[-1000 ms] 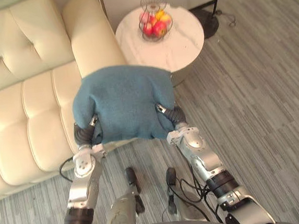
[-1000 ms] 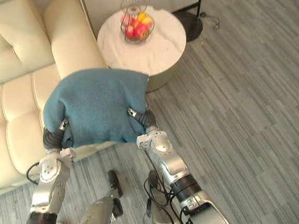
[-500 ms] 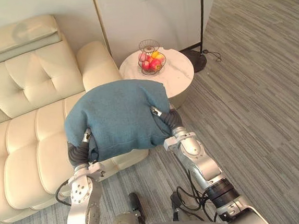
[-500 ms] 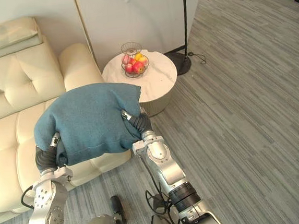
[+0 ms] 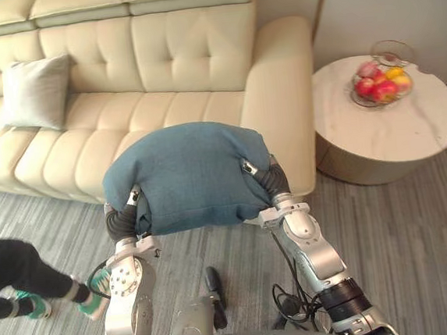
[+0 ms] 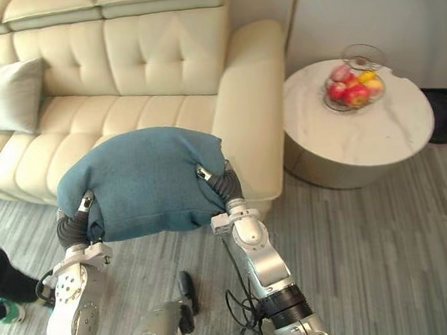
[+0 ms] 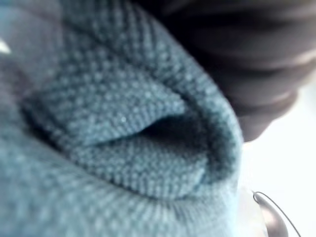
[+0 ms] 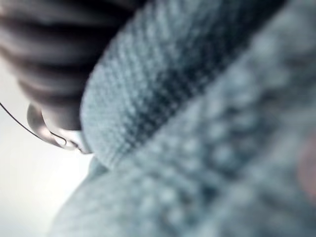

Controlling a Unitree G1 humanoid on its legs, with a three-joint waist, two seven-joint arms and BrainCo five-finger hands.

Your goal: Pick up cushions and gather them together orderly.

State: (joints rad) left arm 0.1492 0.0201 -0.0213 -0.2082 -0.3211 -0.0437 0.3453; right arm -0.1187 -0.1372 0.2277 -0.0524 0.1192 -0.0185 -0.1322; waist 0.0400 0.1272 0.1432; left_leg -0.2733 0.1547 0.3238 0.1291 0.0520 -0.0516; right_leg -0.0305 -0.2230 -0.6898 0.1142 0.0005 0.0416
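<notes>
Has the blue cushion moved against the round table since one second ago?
Yes, away from it: then its edge met the round table; now the blue cushion is left of the armrest.

Two silver-grey arms made of rounded, jointed metal shells: left arm and right arm. The backs of the left hand and the right hand lie under dark ribbed covers. A black band rings each forearm. A round silver disc marks the left wrist joint.

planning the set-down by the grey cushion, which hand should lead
Probably the left hand: it is at the edge of the blue cushion nearer the grey cushion on the sofa; the right hand is farther.
</notes>
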